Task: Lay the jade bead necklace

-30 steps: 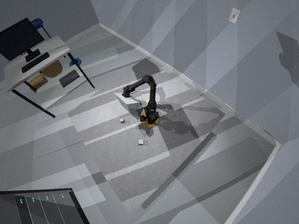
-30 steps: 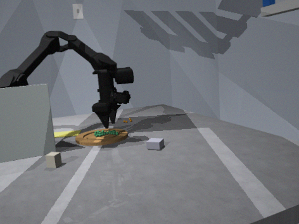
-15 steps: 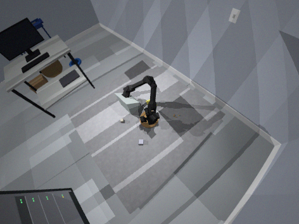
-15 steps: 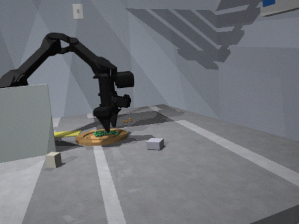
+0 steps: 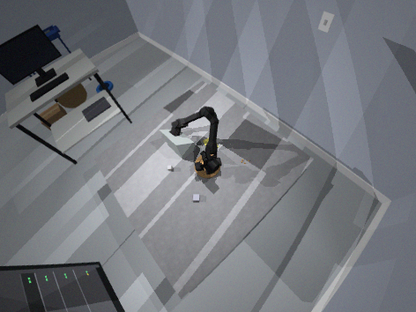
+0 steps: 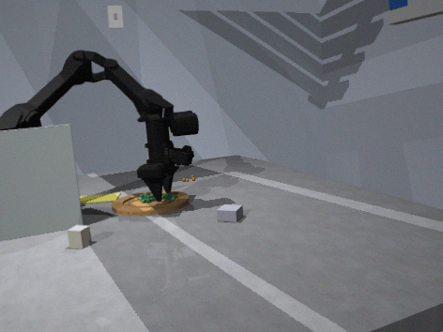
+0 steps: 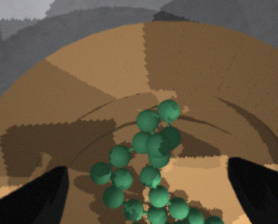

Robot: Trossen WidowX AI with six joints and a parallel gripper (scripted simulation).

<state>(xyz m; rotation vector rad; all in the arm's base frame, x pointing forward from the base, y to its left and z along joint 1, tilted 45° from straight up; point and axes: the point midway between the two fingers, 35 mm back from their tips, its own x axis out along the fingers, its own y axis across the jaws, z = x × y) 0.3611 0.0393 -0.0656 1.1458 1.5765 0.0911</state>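
Observation:
The round bead board is a flat wooden disc with curved grooves. The jade bead necklace lies bunched on the inner part of the board, with a narrow end of beads pointing towards the top of the wrist view. Some of its beads run out of the bottom of that view. My gripper is open and points down low over the board, one black finger on each side of the necklace. No beads are held between the fingers. In the top view the arm hides most of the necklace.
A pale upright panel stands beside the arm. A cream block and a lavender block lie near the board. A yellow flat thing and small orange pieces lie beyond.

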